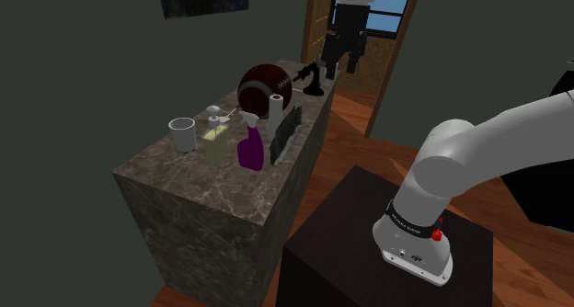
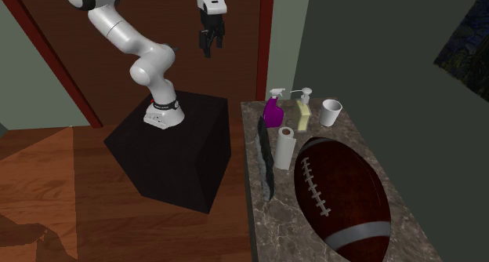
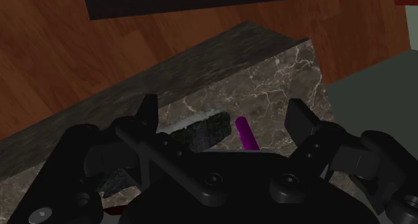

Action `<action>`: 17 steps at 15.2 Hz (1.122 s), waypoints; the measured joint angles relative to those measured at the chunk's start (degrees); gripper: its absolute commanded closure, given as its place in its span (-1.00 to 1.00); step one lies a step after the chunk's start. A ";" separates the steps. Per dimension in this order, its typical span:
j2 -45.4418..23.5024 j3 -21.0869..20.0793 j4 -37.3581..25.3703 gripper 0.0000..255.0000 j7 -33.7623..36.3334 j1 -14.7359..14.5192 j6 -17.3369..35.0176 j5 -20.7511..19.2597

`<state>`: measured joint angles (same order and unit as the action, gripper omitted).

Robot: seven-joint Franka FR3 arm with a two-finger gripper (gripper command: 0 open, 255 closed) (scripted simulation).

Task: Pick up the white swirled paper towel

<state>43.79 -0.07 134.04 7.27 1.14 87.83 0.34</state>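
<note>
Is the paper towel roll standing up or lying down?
Standing up: the paper towel roll sits on end on the counter.

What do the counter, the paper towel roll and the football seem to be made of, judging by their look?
Counter: stone, probably marble. It is grey-brown with pale veins and looks slightly polished.
Paper towel roll: plain matte white, standing upright. It is likely paper, though no texture shows.
Football: dark red-brown with white laces, a white stripe and a soft sheen. It is perhaps leather or a synthetic.
</note>
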 measured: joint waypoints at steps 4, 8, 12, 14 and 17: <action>-3.75 0.87 -0.32 -1.00 -0.89 0.40 3.42 -0.63; -11.02 2.18 -1.87 -1.00 -2.16 0.96 9.21 -1.41; -18.92 3.70 -4.66 -1.00 -3.73 1.56 14.49 -1.97; -23.22 4.13 -6.92 -1.00 -4.16 1.66 16.60 -1.94; -29.48 5.07 -10.30 -1.00 -5.29 2.03 19.57 -1.86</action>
<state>14.31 5.00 123.74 1.98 3.16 107.41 -1.52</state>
